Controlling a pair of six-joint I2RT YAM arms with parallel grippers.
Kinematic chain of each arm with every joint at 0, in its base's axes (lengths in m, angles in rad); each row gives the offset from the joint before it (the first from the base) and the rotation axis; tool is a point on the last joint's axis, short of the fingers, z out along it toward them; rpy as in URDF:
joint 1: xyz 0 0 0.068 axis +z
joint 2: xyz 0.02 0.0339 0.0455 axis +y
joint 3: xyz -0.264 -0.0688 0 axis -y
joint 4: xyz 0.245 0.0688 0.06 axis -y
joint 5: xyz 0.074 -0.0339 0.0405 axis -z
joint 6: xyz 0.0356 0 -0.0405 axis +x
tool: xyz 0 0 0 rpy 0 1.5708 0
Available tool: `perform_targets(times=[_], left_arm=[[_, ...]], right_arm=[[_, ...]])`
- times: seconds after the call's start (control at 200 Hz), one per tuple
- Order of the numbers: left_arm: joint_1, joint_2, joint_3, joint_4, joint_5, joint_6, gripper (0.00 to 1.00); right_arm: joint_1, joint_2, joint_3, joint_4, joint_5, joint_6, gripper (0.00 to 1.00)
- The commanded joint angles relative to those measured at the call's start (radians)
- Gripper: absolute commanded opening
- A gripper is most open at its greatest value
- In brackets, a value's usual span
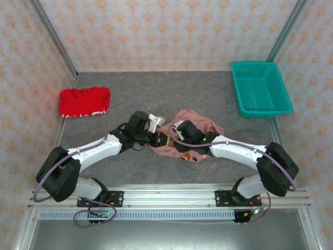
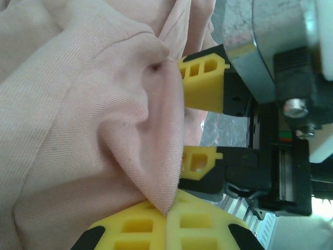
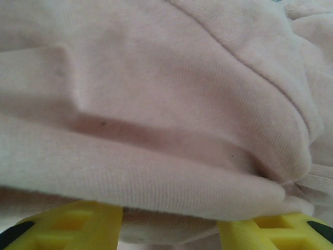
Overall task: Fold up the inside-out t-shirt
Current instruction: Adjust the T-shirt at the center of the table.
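Note:
The inside-out t-shirt [image 1: 200, 121] lies bunched in a salmon-pink heap at the middle of the dark table, with both grippers meeting at its left edge. My left gripper [image 1: 156, 139] is shut on a pointed fold of the pink cloth [image 2: 104, 130], pinched between its yellow fingertips [image 2: 169, 211]. My right gripper [image 1: 181, 140] reaches in from the right. Its yellow fingers [image 2: 203, 86] stand apart right beside the pinched fold. In the right wrist view the jaws [image 3: 171, 229] are open, with a thick roll of the shirt [image 3: 156, 130] lying across and above them. The shirt's print is mostly hidden.
A bright red garment [image 1: 84, 101] lies folded at the far left of the table. A teal plastic basket [image 1: 260, 88] stands at the back right. Patterned walls close in the back and both sides, and the metal mounting rail [image 1: 171, 198] runs along the near edge.

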Motion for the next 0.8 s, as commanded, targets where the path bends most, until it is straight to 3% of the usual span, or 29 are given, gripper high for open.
perform_targets(times=[0.0, 0.305, 0.435, 0.545, 0.796], left_arm=[[0.001, -0.027, 0.022, -0.024, -0.021, 0.028, 0.00], [0.002, -0.024, 0.021, -0.031, -0.031, 0.037, 0.00], [0.005, -0.027, 0.019, -0.034, -0.035, 0.039, 0.00], [0.008, -0.032, 0.018, -0.044, -0.049, 0.043, 0.00], [0.015, -0.041, 0.015, -0.055, -0.091, 0.044, 0.00]], right_arm=[[-0.004, 0.032, 0.042, 0.044, 0.075, -0.032, 0.52], [-0.039, 0.114, 0.068, 0.114, 0.105, -0.022, 0.48], [-0.060, 0.123, 0.065, 0.133, 0.097, -0.020, 0.33], [-0.088, 0.063, 0.054, 0.125, 0.016, 0.006, 0.17], [-0.147, -0.063, 0.053, 0.013, -0.198, 0.055, 0.09]])
